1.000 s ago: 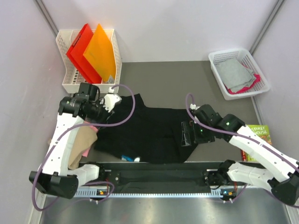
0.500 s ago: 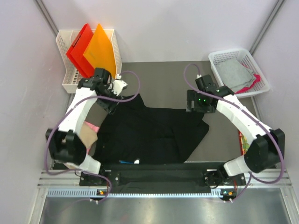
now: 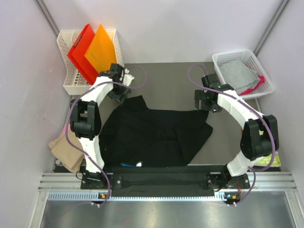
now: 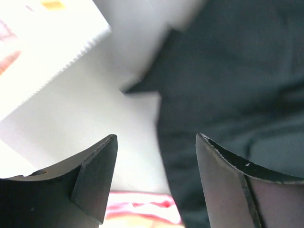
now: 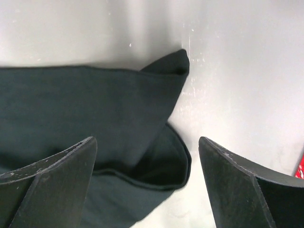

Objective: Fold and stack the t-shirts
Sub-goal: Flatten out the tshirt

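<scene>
Black shirt (image 3: 152, 135) lies spread, rumpled, across the middle of the grey worktop (image 3: 166, 78), its near edge by the arm bases. Left pincer (image 3: 119, 94) hangs over the shirt's far left corner, open and empty; in its wrist view the fingers (image 4: 95, 175) stand apart, with black cloth to their right and bare worktop to their left. Right pincer (image 3: 207, 103) is over the far right corner, also open and empty; its wrist view shows the shirt's pointed, doubled-over corner between and below the spread fingers (image 5: 57, 175). A tan shirt (image 3: 66, 152) lies bunched at the worktop's left edge, beside the black one. Behind are a rack (image 3: 71, 83) with red and orange folders (image 3: 92, 52), and a basket (image 3: 228, 92) holding grey cloth.
</scene>
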Controlling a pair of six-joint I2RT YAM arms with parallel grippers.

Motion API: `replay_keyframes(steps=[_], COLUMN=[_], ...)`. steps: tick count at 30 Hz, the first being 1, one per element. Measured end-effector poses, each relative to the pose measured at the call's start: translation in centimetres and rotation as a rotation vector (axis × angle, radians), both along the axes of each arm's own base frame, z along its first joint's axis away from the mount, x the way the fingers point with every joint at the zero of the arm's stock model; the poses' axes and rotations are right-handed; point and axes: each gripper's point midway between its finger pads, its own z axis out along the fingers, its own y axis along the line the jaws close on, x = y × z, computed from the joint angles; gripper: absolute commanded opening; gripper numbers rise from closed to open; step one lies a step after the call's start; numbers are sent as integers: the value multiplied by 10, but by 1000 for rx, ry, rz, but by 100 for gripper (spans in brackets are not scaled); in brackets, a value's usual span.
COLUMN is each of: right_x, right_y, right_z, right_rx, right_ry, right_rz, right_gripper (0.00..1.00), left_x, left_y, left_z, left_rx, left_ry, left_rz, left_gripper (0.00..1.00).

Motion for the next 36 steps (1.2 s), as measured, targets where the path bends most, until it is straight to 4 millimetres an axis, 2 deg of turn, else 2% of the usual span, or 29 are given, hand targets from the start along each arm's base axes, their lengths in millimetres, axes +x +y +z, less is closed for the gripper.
replay_keyframes(steps=[4, 8, 15, 20, 23, 24, 27, 28, 29, 36], right_x=[5, 8, 13, 15, 16, 16, 17, 17, 18, 23], right_y=[0, 2, 5, 6, 7, 7, 7, 7, 7, -8], right_z=[-20, -35, -35, -34, -35, -35, -39, -42, -45, -59], right_rx=[-10, -11, 9, 20, 28, 30, 29, 27, 26, -13], right_ry=[45, 80, 70, 63, 63, 64, 71, 76, 79, 100], right_rz=[6, 17, 23, 24, 24, 24, 25, 24, 23, 15], right_gripper=[84, 83, 78, 75, 75, 75, 75, 75, 75, 73], left_x=[31, 47, 53, 54, 54, 54, 55, 54, 53, 48], left_y=[-1, -1, -2, -4, -6, -7, -9, -10, -11, -11], left_z=[3, -8, -45, -47, -50, -50, -51, -52, -52, -53], left_rx=[6, 17, 27, 20, 12, 8, -4, -10, -14, -16], left_ry=[-81, -99, -37, -33, -25, -25, -20, -18, -13, -5], left_rz=[21, 36, 43, 43, 37, 35, 33, 31, 28, 24], left_gripper=[77, 75, 68, 64, 54, 42, 17, 4, 0, 0])
